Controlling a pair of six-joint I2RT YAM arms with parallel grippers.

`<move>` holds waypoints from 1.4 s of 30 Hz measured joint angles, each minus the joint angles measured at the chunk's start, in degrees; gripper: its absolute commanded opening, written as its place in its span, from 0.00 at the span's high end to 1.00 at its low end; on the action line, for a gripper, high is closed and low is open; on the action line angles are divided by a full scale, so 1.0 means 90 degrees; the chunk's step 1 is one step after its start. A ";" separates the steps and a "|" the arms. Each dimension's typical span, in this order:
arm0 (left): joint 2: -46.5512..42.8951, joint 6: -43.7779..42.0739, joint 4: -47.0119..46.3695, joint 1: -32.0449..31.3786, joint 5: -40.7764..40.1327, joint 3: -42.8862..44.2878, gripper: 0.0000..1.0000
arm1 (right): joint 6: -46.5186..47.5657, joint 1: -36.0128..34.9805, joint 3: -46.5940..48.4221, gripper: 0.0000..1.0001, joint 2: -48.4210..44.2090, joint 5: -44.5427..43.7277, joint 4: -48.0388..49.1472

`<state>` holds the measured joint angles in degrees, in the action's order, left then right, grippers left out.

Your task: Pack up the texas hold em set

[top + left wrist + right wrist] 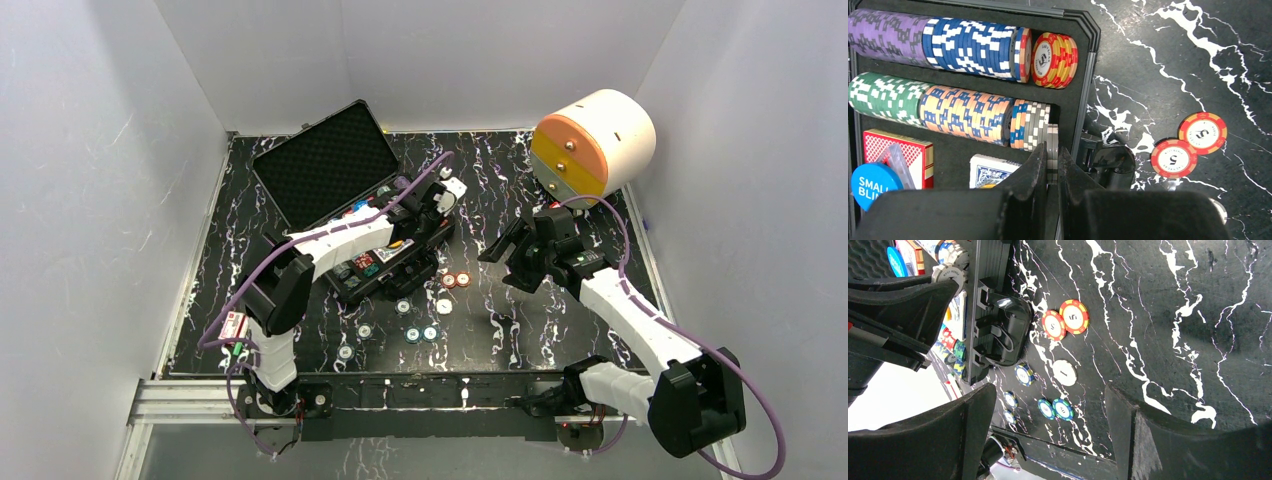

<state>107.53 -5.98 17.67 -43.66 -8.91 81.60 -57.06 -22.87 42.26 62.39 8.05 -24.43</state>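
The counter [560,320] is black with white marbling. An open black case [330,160] sits on its far left part. In front of the case lie loose chips: a red chip [1173,158] touching an orange-and-red chip [1202,132], a white chip [1064,372] nearby, two blue chips [1063,409] side by side, and more chips [365,329] further left. A white cylinder [610,130] with orange-yellow drawers rests at the far right corner.

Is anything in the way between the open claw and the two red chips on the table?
Nothing visible. The right gripper hangs open above the table, and the two red chips lie uncovered on it.
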 measured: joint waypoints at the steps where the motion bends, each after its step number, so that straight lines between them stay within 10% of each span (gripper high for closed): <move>1: 0.0002 -0.0005 0.0015 0.0002 -0.0039 0.0005 1.00 | 0.0000 0.0000 0.0000 0.14 -0.0005 0.0000 -0.0005; 27: 0.0061 0.0146 0.0189 0.0117 -0.0170 0.0359 0.61 | 0.0359 0.0000 0.0044 0.14 0.0197 -0.0051 -0.0138; 42: -0.3764 0.2506 -0.0236 0.0464 -0.0036 -0.1948 0.19 | 0.1826 -0.1438 0.1744 0.03 0.2810 -0.1418 -0.0736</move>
<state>73.65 16.58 15.55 -39.48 -9.23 64.07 -40.62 -35.81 57.95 87.68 -4.71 -31.05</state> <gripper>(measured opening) 0.772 0.939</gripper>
